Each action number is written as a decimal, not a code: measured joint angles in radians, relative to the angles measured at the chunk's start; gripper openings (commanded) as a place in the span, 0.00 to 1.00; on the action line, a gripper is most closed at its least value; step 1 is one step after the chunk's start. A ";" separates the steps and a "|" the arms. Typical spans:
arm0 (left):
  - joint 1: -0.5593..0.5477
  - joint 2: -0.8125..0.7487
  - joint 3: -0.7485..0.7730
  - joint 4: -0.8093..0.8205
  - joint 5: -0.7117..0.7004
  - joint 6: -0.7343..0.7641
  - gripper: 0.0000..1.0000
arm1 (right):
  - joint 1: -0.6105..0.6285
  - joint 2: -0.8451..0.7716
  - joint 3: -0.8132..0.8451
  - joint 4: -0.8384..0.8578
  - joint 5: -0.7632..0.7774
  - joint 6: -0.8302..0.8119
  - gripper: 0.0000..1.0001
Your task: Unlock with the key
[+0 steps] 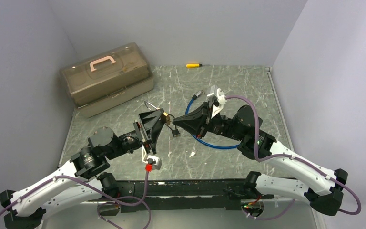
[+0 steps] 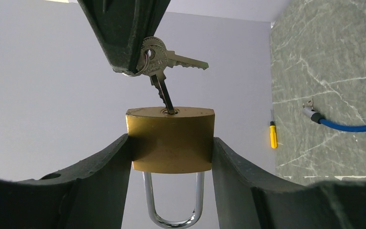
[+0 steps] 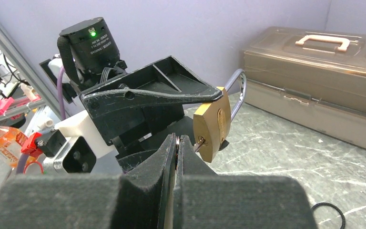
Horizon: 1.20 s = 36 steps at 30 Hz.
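Holding the brass padlock point(image 2: 170, 143) by its two side faces, the left gripper point(image 1: 158, 120) pinches the lock body in the air over the middle of the table point(image 1: 248, 90). The keyhole face is turned toward the right arm. The steel shackle point(image 2: 174, 210) points the other way (both of its legs enter the body, as the left wrist view shows).

The right gripper point(image 3: 177, 140) has its fingers pressed together on the head of the key point(image 2: 164, 93). The blade of this key stands in the keyhole, a little tilted. A second key point(image 2: 186, 61) on the same ring sticks out to the side, free.

A brown toolbox point(image 1: 107, 78) sits in the far left corner. A yellow screwdriver point(image 1: 194, 65) lies near the back wall. A blue cable point(image 1: 214, 143) lies under the right arm.
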 measured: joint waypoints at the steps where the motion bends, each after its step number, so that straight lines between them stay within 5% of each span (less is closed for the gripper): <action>1: 0.000 0.000 0.000 -0.001 -0.001 0.006 0.00 | 0.000 0.002 0.000 0.002 0.001 0.002 0.00; 36: 0.012 0.007 0.000 0.058 -0.025 0.040 0.00 | -0.013 0.009 -0.053 0.101 0.026 0.079 0.00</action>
